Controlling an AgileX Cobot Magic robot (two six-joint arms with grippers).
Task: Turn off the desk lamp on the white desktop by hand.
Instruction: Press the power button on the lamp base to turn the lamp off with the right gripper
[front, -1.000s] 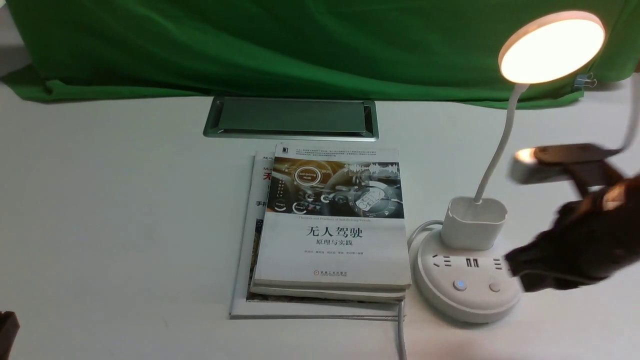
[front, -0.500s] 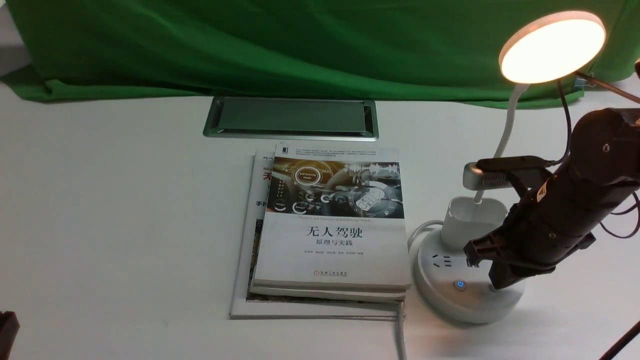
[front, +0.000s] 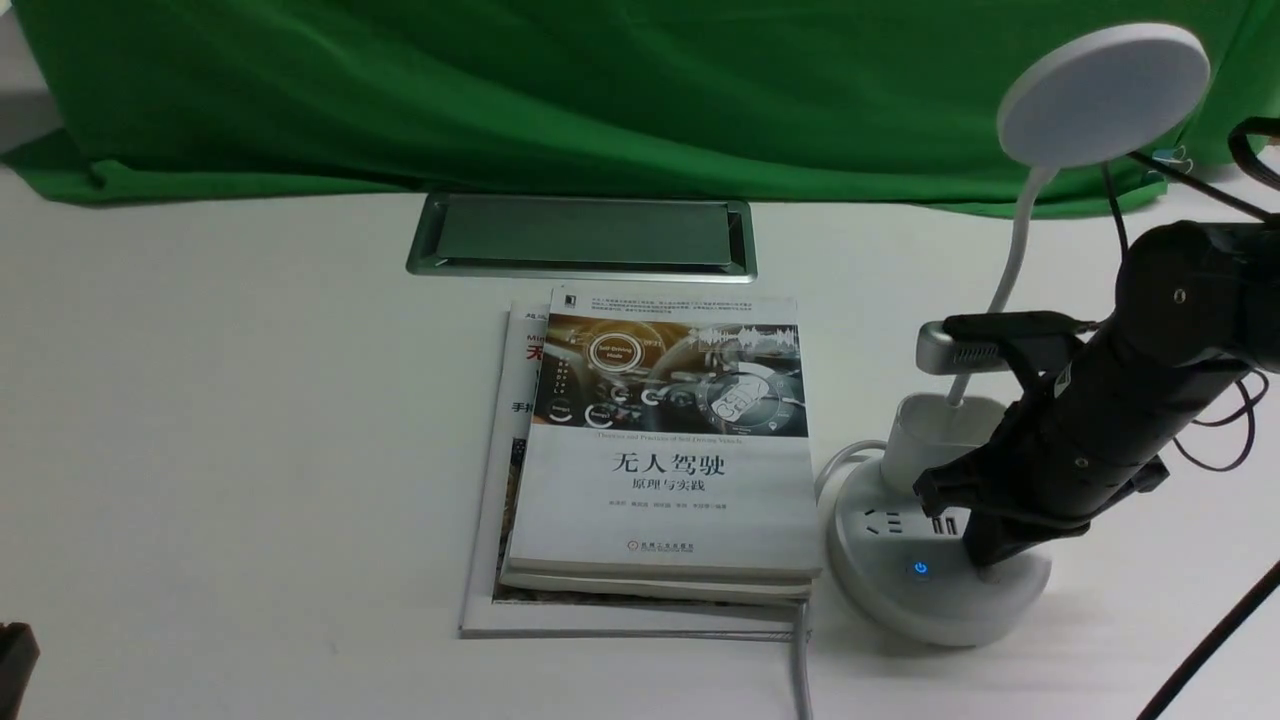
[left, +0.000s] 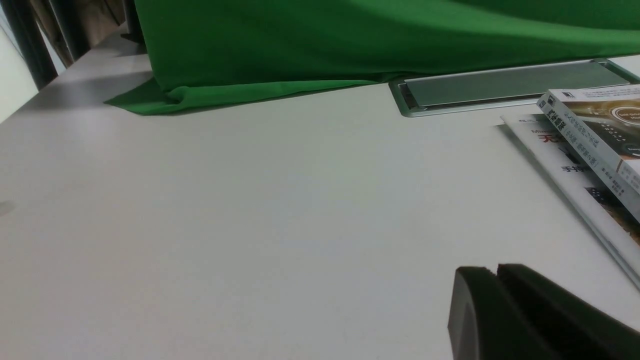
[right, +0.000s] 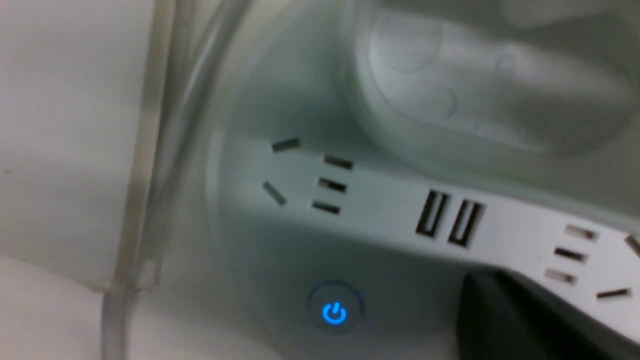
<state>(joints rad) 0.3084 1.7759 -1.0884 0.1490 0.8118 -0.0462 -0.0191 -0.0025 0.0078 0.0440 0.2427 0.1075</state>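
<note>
While R gripper (front: 982, 562) is down on base (front: 900, 605), lamp (front: 1105, 95) is dark

Lamp stands upright on desk (front: 250, 450), far R, just R of books (front: 665, 500); head's unlit, but blue pwr btn (front: 920, 569) on base glows. R jaws shut, tips together, nothing held; they look to touch base top, R of lit btn. L gripper (left: 496, 272) over desk, near L, jaws also shut, w/ nothing held. Hatch (front: 585, 232) lies beyond books, by green cloth (front: 500, 100).

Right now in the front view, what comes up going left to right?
Left gripper → stacked books → lit power button → right gripper.
</note>
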